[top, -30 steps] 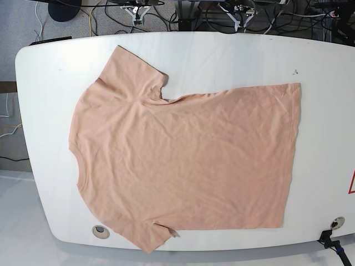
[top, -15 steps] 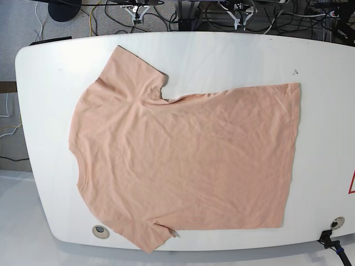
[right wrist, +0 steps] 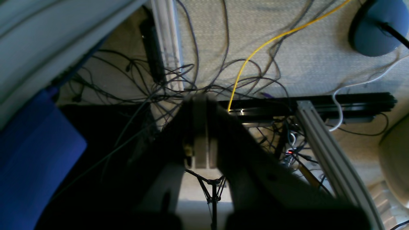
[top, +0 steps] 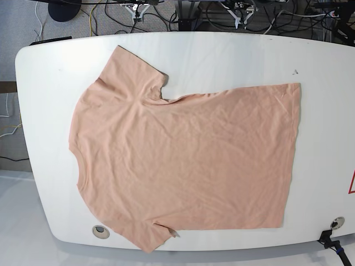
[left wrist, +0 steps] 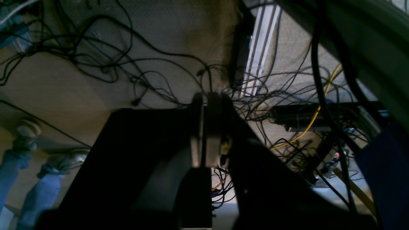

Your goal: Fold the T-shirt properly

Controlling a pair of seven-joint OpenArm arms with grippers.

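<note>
As far as could be judged, had not begun folding: found the T-shirt (top: 183, 160) spread flat on the desk (top: 233, 55), collar toward 9 o'clock, hem toward 3. Saw left jaws and right jaws pressed together, empty, away from the cloth. Left every fold to do.

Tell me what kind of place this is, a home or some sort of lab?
Most likely a robotics lab or test workspace, not a home. The T-shirt lies flat on a bare white table, tangled cables run over carpet beneath it, and black metal framing stands nearby.
</note>
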